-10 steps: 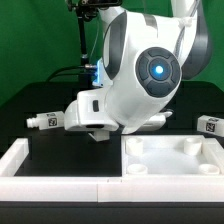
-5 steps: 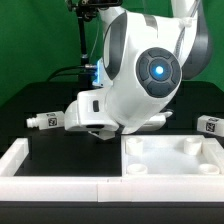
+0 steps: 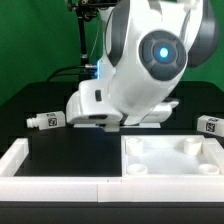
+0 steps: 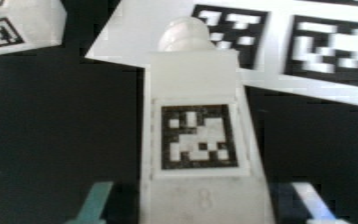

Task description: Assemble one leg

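Observation:
In the wrist view a white leg (image 4: 197, 120) with a black-and-white tag lies lengthwise between my fingers, pointing at the marker board. My gripper (image 4: 202, 203) is closed on the leg. Its two fingers (image 4: 99, 203) stand on either side of the leg. In the exterior view the arm's hand (image 3: 95, 108) hides the fingers and this leg. Another leg (image 3: 45, 120) lies on the black table at the exterior view's left. It also shows in the wrist view (image 4: 12, 30).
The large white square panel with round sockets (image 3: 170, 160) lies at the front right of the exterior view. A white raised rim (image 3: 15, 155) runs along the front left. A tagged white part (image 3: 210, 125) sits at the far right. The marker board (image 4: 140, 35) lies beyond the leg.
The arm's upper body has shifted upward in the exterior view and the hand has moved slightly up. The loose parts have not moved.

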`<state>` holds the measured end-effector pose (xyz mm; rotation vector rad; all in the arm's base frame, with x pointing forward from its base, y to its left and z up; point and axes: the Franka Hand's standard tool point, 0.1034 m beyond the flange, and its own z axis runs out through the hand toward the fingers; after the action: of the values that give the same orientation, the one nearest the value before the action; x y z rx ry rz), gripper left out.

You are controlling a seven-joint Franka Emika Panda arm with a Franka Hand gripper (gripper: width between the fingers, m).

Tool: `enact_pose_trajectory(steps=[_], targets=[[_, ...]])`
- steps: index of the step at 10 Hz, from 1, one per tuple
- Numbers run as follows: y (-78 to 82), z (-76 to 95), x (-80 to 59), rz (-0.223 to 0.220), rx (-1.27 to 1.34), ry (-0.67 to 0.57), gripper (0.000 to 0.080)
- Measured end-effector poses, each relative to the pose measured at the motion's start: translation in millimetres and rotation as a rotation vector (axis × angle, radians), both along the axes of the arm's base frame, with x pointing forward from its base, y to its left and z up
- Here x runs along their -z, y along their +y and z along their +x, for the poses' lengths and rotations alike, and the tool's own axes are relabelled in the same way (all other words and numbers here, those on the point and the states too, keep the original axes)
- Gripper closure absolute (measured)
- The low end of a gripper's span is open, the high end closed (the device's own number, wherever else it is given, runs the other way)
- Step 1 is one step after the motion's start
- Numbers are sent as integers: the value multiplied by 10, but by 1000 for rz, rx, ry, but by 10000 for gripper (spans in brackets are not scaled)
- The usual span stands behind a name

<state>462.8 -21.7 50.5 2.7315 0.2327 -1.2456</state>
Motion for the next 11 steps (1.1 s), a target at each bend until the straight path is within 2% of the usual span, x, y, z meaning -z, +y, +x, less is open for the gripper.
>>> enact_pose_trajectory(steps=[1, 2, 3, 4, 5, 7, 8, 9, 10, 11], targets=[[183, 125, -282, -10, 49, -36, 513], [324, 259, -504, -9, 38, -118, 513], [316, 368, -566, 21, -14, -190, 512], [217, 414, -475, 29, -81, -209, 512], [246, 511, -420, 47, -85, -289, 512], [282, 527, -459, 79, -100, -437, 512], [495, 569, -526, 49, -43, -474, 512], [704, 789, -671, 88, -23, -540, 512], [780, 1067, -907, 115, -5, -646, 512], [829, 1290, -1153, 146, -23, -817, 512]])
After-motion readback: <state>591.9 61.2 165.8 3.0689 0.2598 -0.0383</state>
